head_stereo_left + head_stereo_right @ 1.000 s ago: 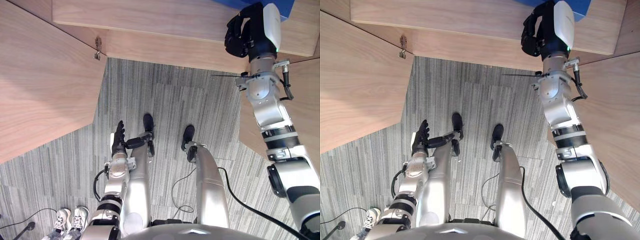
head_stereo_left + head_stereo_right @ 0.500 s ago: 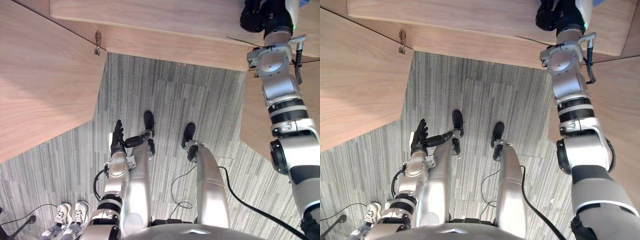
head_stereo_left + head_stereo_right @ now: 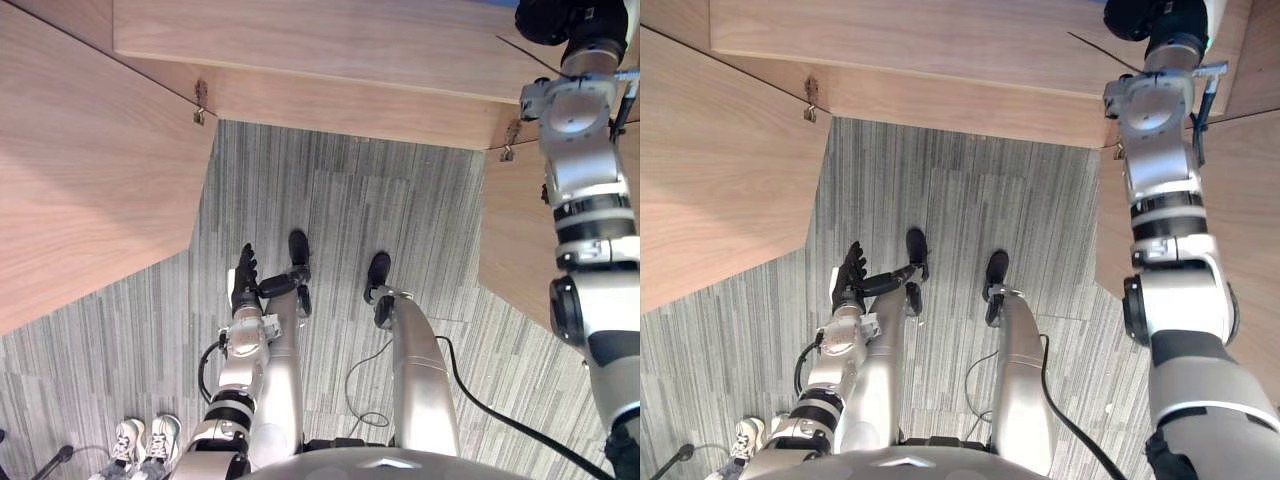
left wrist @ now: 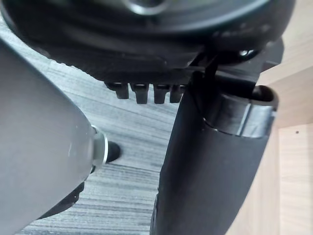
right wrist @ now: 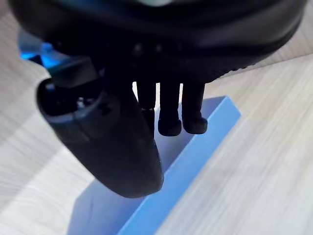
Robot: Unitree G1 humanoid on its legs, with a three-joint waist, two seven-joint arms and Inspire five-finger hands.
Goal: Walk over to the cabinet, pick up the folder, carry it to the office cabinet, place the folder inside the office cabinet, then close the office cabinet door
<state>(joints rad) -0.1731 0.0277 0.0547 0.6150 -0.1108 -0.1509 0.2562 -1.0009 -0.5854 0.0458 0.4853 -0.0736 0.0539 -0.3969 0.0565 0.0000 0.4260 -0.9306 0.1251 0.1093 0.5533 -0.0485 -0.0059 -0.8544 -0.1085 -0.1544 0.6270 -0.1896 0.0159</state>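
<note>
Blue folder (image 5: 195, 142) lies on the wooden shelf (image 5: 266, 161) — right hand (image 5: 107, 137) over it.

right hand (image 3: 552, 18): cut by top edge | folder (image 5: 215, 115): partly under fingers (image 5: 169, 122)

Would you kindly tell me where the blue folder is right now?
The folder lies flat on the pale wooden surface under the fingers of the right hand, seen in the right wrist view.

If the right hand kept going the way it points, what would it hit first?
The folder, lying flat on the wooden surface right ahead of the right hand; the gap is hard to judge.
</note>
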